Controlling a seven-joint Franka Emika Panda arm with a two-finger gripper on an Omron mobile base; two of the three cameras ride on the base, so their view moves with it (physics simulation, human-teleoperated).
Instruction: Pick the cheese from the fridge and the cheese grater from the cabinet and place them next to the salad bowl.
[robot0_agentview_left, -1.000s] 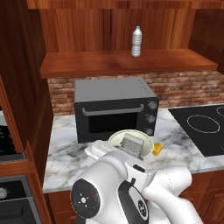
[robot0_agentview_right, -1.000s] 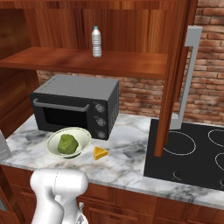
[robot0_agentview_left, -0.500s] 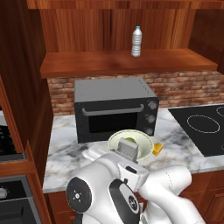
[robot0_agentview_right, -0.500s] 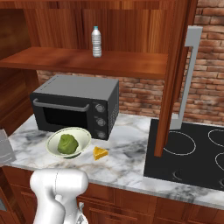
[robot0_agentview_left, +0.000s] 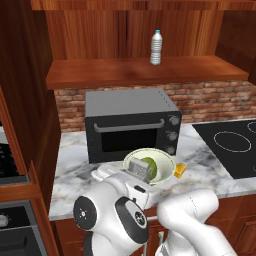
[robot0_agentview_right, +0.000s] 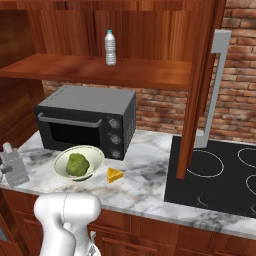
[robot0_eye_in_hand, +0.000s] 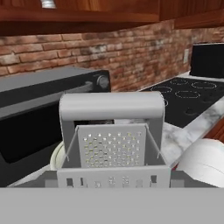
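The cheese grater (robot0_eye_in_hand: 111, 146), a grey metal box with a loop handle, stands close before the hand camera and hides the fingertips. My gripper (robot0_agentview_left: 132, 176) is shut on it, low over the marble counter. In the right base view the cheese grater (robot0_agentview_right: 14, 168) is near the counter's left end, apart from the salad bowl (robot0_agentview_right: 78, 162). The salad bowl (robot0_agentview_left: 162, 164) holds a green lettuce ball. The cheese (robot0_agentview_right: 115, 175), a small yellow wedge, lies on the counter just right of the bowl. The cabinet shelf (robot0_agentview_left: 145, 72) hangs above.
A dark toaster oven (robot0_agentview_left: 130, 125) stands behind the bowl. A clear water bottle (robot0_agentview_left: 156, 47) is on the shelf. The black stovetop (robot0_agentview_right: 220, 180) lies to the right, with a tall wooden door edge and grey handle (robot0_agentview_right: 216, 90) over it.
The grater has come further into the right base view from the left edge, toward the bowl. My arm has shifted a little; bowl and cheese have not moved.
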